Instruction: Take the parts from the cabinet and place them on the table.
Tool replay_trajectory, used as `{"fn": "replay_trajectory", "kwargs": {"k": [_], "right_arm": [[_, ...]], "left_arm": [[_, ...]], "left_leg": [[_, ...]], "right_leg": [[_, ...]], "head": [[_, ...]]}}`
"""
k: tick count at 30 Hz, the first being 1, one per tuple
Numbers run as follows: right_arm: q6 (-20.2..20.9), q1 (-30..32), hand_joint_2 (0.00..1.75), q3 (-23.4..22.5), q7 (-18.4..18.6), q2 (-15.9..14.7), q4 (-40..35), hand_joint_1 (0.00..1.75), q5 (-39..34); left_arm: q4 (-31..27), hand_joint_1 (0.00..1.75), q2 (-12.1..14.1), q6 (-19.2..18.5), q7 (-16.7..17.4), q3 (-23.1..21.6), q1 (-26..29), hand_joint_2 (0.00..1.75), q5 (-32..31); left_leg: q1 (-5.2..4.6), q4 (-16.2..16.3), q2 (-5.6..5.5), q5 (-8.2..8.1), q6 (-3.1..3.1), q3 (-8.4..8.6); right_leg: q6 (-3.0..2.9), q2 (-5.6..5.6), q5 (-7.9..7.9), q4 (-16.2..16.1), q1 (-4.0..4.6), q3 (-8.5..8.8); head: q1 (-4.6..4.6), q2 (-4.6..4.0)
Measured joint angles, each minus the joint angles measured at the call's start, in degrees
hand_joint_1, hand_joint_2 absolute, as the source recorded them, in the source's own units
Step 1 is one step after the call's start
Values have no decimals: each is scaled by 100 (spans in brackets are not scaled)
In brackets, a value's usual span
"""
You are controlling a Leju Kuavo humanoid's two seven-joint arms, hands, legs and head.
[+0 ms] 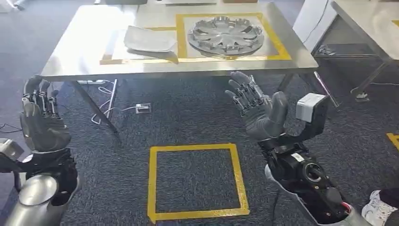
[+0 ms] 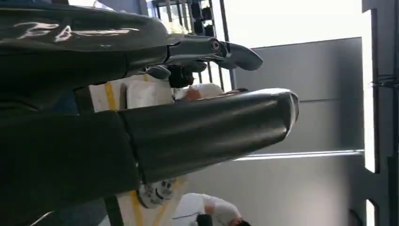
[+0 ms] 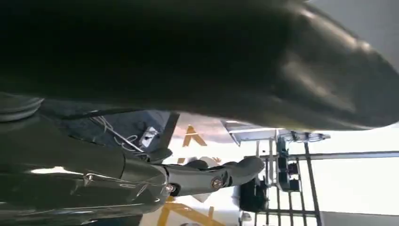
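Observation:
A silver wheel cover (image 1: 226, 35) lies inside a yellow taped square on the steel table (image 1: 84, 56). A flat light-grey part (image 1: 148, 40) lies beside it to the left, on a second taped area. My left hand (image 1: 41, 117) is raised at the left, fingers up and apart, holding nothing. My right hand (image 1: 258, 107) is raised in front of the table's near edge, palm showing, fingers spread, holding nothing. The left hand (image 2: 188, 122) and the right hand (image 3: 202, 174) appear up close in the wrist views, with nothing in them.
A yellow taped square (image 1: 195, 181) marks the dark carpet in front of me. Cables and a small box (image 1: 142, 108) lie under the table. A second table (image 1: 371, 23) stands at the right. A person (image 2: 207, 209) in white is in the left wrist view.

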Motion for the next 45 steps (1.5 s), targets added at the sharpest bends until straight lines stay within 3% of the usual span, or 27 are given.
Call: {"fn": "replay_trajectory", "kwargs": {"k": [3,4,6,7,8,9,11,13,15,16,19,20,21,24,25,26,29,30,33,35,37,39,40,41,42,44,45], "right_arm": [[-22,1,0,2,-26,0,-4,0,-2],[-35,8,0,2,-29,0,0,0,-9],[-20,-9,0,4,-42,0,2,0,-9],[-9,-12,0,0,-37,0,17,0,-9],[20,-29,0,9,-37,0,20,0,-11],[57,-57,0,22,-20,0,22,0,-18],[85,-155,0,30,44,0,37,0,-48],[125,-262,0,50,81,0,61,0,-105],[151,-337,0,65,67,0,74,0,-155],[188,-377,0,76,50,0,96,0,-170],[203,-471,0,116,15,0,166,0,-225],[197,-472,0,122,4,0,201,0,-238],[197,-484,0,131,6,0,232,0,-245],[195,-496,0,172,-13,0,334,0,-245],[195,-492,0,181,-20,0,374,0,-245],[188,-485,0,188,-27,0,404,0,-247],[188,-479,0,207,-27,0,439,0,-251],[188,-482,0,207,-22,0,446,0,-251],[188,-471,0,223,-24,0,455,0,-251],[190,-470,0,240,-18,0,457,0,-251],[190,-477,0,238,-5,0,466,0,-256],[216,-453,0,262,63,0,490,0,-271],[216,-441,0,262,89,0,498,0,-306],[216,-433,0,267,102,0,509,0,-330],[214,-434,0,275,111,0,516,0,-330],[197,-444,0,282,113,0,536,0,-330],[188,-445,0,282,111,0,540,0,-328]], "left_arm": [[2,0,-2,0,4,-4,2,0,-7],[2,0,0,2,2,-4,6,0,-7],[7,0,2,33,-4,-9,-4,0,-7],[7,0,4,44,-7,-9,5,0,-4],[7,0,15,52,-2,-9,9,0,4],[9,0,31,59,2,-7,9,0,7],[9,0,63,112,64,-4,10,0,11],[4,0,105,162,109,0,10,0,33],[-33,0,140,223,153,0,11,0,44],[-68,0,153,256,161,2,26,0,39],[-96,0,190,293,230,0,61,0,37],[-109,0,199,293,243,0,64,0,37],[-120,0,203,293,256,0,65,0,39],[-146,0,223,295,297,0,95,0,24],[-157,0,234,297,315,0,122,0,17],[-175,0,245,297,337,0,146,0,17],[-229,0,256,291,358,0,165,0,17],[-247,0,256,284,358,0,166,0,17],[-275,0,262,275,374,-2,187,0,17],[-304,0,282,264,374,-2,180,0,9],[-308,0,286,249,374,-2,168,0,-4],[-310,0,289,241,404,-2,192,0,-17],[-310,0,291,238,415,-2,203,0,-24],[-310,0,295,225,422,-2,213,0,-33],[-310,0,299,214,428,-2,218,0,-35],[-319,0,304,197,435,-2,216,0,-53],[-319,0,304,188,435,-2,211,0,-55]], "left_leg": [[47,-104,8,200,-102,8],[6,-119,2,220,-140,-22],[35,311,-32,-441,-181,-213],[55,820,-29,-891,-210,-338],[66,1302,-32,-1177,-235,-438],[72,1692,-32,-1250,-252,-502],[93,1917,-32,-848,-274,-377],[128,1262,-30,-456,-283,187],[94,41,-25,-926,-260,1014],[79,-98,-49,-982,-163,1044],[36,-127,-46,-859,-3,961],[56,-136,-35,-797,27,934],[56,-136,-38,-744,66,879],[26,-123,-40,-596,95,686],[13,-121,-43,-556,93,632],[6,-119,-46,-525,89,594],[-4,-110,-51,-480,58,571],[-13,-113,-44,-453,16,542],[8,-101,-31,-381,-74,479],[6,-23,-36,-449,-123,449],[18,581,-49,-867,-190,165],[52,1644,-48,-1333,-250,-326],[72,1874,-46,-1367,-273,-430],[93,1796,-46,-1275,-285,-381],[113,1449,-47,-1070,-292,-180],[150,334,-92,-599,-304,451],[167,2,-221,-629,-295,602]], "right_leg": [[-51,7,102,-30,49,-68],[-104,-37,211,-129,-19,-212],[-175,-55,350,-128,-26,-301],[-197,-68,459,-111,-22,-425],[-201,-71,547,-103,-21,-533],[-198,-73,626,-95,-16,-645],[-180,-83,779,-60,-16,-865],[-144,-85,910,1,-17,-1089],[-78,-69,976,67,11,-1206],[-52,-83,1031,71,2,-1204],[70,-86,1177,24,-46,-1217],[82,-73,1015,141,-81,-1291],[88,-61,712,465,-76,-1421],[119,-47,-80,1963,-82,-1883],[110,-45,-120,2086,-81,-1844],[91,-44,-48,1911,-78,-1661],[-31,-37,441,340,-11,-593],[-78,-32,318,108,17,-448],[-120,-28,365,40,54,-453],[-162,-63,469,-68,-26,-428],[-216,-56,516,-77,-25,-487],[-220,-46,566,-70,-23,-579],[-218,-31,589,-61,-26,-621],[-210,-13,604,-52,-29,-648],[-193,18,619,-38,-33,-672],[-165,76,625,22,-43,-714],[-136,93,621,56,-29,-758]], "head": [[11,-2],[-9,0],[-92,-2],[-138,0],[-147,-2],[-186,0],[-223,0],[-250,0],[-274,0],[-224,-2],[-221,0],[-250,-2],[-226,-2],[-141,0],[-116,0],[-101,-2],[-53,0],[-64,0],[-27,0],[-44,0],[-114,0],[-188,0],[-210,0],[-232,0],[-247,0],[-265,-2],[-284,-2]]}}
